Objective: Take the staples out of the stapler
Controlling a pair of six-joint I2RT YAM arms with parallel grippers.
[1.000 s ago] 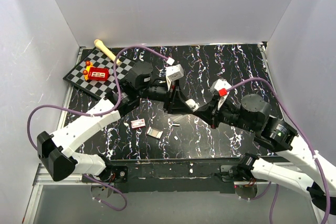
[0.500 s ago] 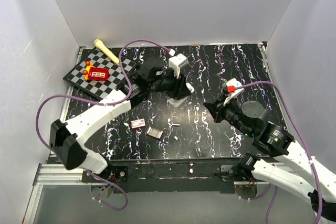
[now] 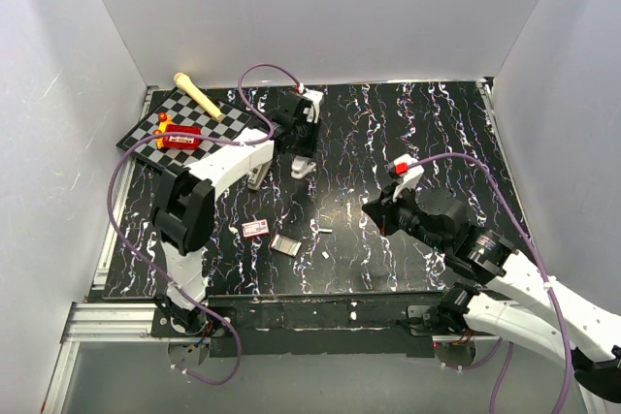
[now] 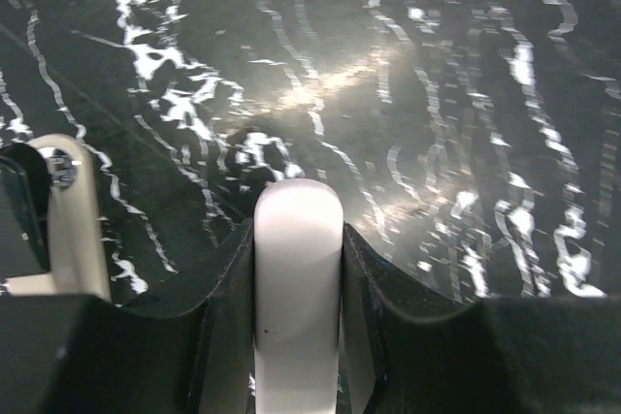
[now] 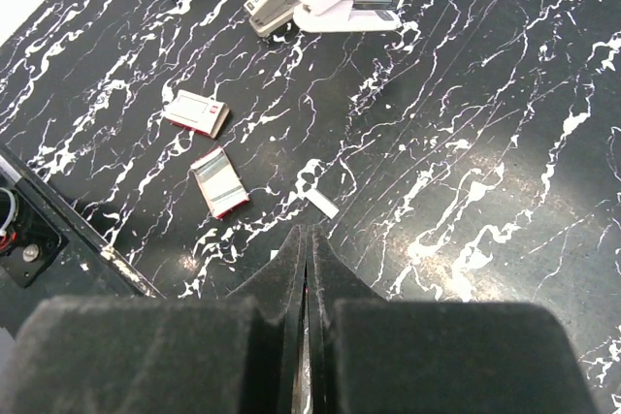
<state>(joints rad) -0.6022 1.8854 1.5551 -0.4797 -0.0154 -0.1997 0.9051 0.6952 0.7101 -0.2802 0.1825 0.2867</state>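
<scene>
- Right gripper (image 5: pixel 309 236): its dark pads are pressed together, leaving only a hairline slit, and nothing is between them. It hangs over the black marbled table (image 3: pixel 437 133), right of centre in the top view.
- Left gripper (image 3: pixel 303 164): its own camera shows a white rounded object held between its dark pads.
- Since a second ago: the two grippers then met at the table's middle and now stand well apart. The left one has moved down toward the table and to the left, with its arm stretched far out. The right one has come lower, hardly shifting in the top view.
- The stapler (image 5: pixel 275 2) lies flat on the table just left of the white object in the left gripper. Whether the two touch I cannot tell. In the top view the stapler (image 3: pixel 260 175) sits left of centre.
- Its long axis slants from lower left to upper right in the right wrist view. Which end is the head is too small to tell.
- The staples (image 5: pixel 322 205), a short pale strip, lie loose near the middle of the table, well apart from the stapler and unmoved.
- Left of the strip lie a small red-and-white box (image 3: pixel 255 228) and a silvery piece with a red edge (image 3: pixel 284 243), both where they were.
- In the upper left are a chequered board (image 3: pixel 209 123), a red toy (image 3: pixel 181 136) on it, and a pale wooden stick (image 3: pixel 199 94). A purple cable (image 3: pixel 257 75) loops above the left arm.
</scene>
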